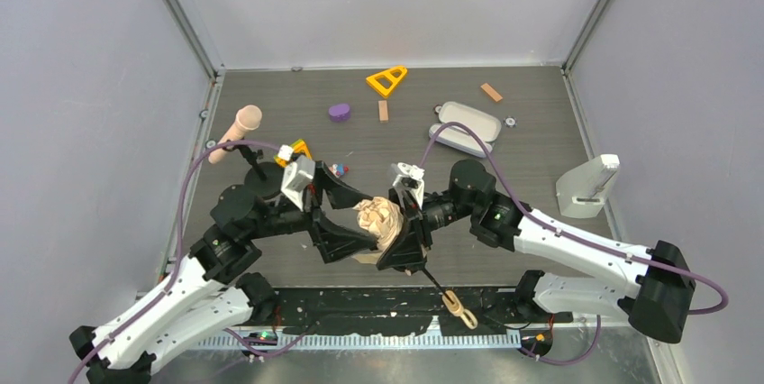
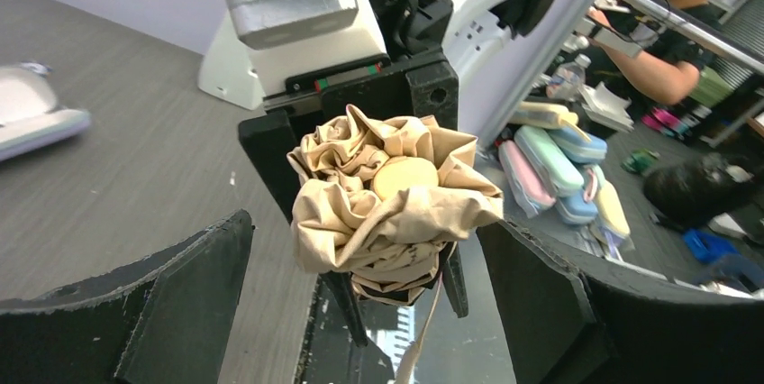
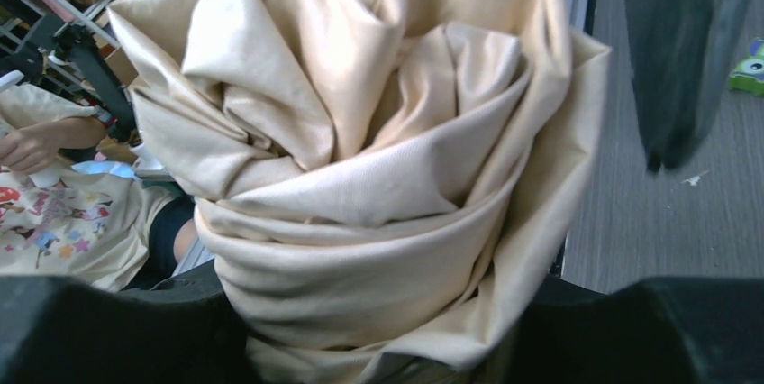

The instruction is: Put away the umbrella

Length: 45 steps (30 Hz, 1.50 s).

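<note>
**Desk:** Start on the left for me. What is that arm's claw doing?

**Me:** My left claw is spread wide. In its wrist view both fingers flank the umbrella with a clear gap only on the left side.

**Desk:** And the umbrella itself?

**Me:** The bunched canopy sits between the left claw's fingers, its round tan cap facing that camera, held up off the table. My right claw has it, jaws closed partway around the gathered fabric, and folds fill that wrist view. Below the right claw the thin black shaft runs out toward the arm bases and ends in the tan handle with its loop.

**Desk:** How will it behave in a grip?

**Me:** I'd judge it light, but soft and springy. The cloth compresses and can slide over the ribs, so a hold on fabric alone may creep. The ribs look thin, so I wouldn't squeeze hard. The long shaft will lever the bundle about if I swing it.

**Desk:** Where would you take it?

**Me:** With the left claw, across the middle of the bundle where the ribs back the cloth. Otherwise on the stiff shaft near the handle.
</note>
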{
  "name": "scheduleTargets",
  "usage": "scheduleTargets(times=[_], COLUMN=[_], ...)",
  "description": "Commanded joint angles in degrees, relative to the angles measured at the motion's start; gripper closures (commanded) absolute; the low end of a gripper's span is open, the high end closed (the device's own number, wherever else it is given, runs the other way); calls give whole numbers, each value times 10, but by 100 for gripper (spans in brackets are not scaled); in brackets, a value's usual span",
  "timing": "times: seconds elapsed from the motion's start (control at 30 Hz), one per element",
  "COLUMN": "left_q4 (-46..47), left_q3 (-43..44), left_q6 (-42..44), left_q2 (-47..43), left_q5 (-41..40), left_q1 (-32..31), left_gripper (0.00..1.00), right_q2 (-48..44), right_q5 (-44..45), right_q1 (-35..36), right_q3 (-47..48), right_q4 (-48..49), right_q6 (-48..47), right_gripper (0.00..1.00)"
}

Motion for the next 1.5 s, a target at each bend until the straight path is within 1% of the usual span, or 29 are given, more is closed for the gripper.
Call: scheduleTargets(times=[0.0,0.13,0.17,0.2,0.23,0.3,0.37,0.4,0.43,0.47,0.57,0.67,0.77,0.8,0.83,0.87,0.97,1.0,1.03,1.07,1.13,1.17,1.2,1.23,1.33,1.47], left_q4=[56,108,121,133,143,163,175,179,184,186,200,201,201,201,201,201,196,193,190,187,181,179,175,171,165,161], left_q3=[15,9,5,3,1,-4,-10,-13,-17,-22,-39,-52,-64,-69,-73,-77,-86,-87,-88,-89,-90,-90,-91,-90,-91,-95], left_q6=[-1,-13,-17,-22,-28,-39,-48,-49,-50,-51,-51,-49,-48,-48,-47,-48,-51,-51,-52,-54,-55,-55,-55,-55,-54,-55], left_q2=[33,57,63,68,73,84,92,93,92,89,76,62,50,47,43,38,24,21,17,15,10,7,5,1,-7,-16], left_q5=[42,43,44,45,48,58,60,58,54,48,28,0,-32,-41,-56,-69,-98,-106,-112,-117,-126,-131,-137,-140,-154,-168], left_q1=[-25,-44,-50,-53,-55,-59,-65,-67,-71,-74,-79,-86,-95,-98,-102,-105,-110,-111,-112,-113,-115,-116,-116,-117,-118,-119], left_gripper=[0,1,3,9,18,45,75,87,97,100,100,100,100,100,100,100,100,100,100,100,100,100,100,100,100,100], right_q2=[0,9,10,13,14,15,15,14,11,10,-3,-15,-31,-33,-36,-39,-43,-43,-43,-42,-38,-36,-31,-29,-16,0], right_q5=[-45,-56,-56,-57,-56,-50,-37,-25,-20,-6,31,109,206,224,263,282,392,417,468,492,592,613,654,674,776,865], right_q1=[2,2,2,2,2,2,2,2,1,2,2,2,2,2,2,3,14,19,32,39,59,71,76,88,109,129], right_q3=[35,36,37,37,39,40,45,47,48,47,38,28,19,14,12,7,1,2,4,6,9,11,13,15,21,29], right_q4=[68,60,59,55,51,35,5,-17,-25,-37,-50,-62,-70,-73,-78,-82,-106,-114,-127,-133,-146,-153,-157,-160,-184,-197], right_q6=[33,32,31,29,27,17,0,-12,-16,-21,-25,-22,-17,-18,-22,-23,-45,-52,-66,-74,-95,-99,-103,-104,-96,-75], right_gripper=[94,94,94,94,94,94,94,94,94,94,94,93,84,82,77,76,70,69,66,65,61,60,58,57,52,46])
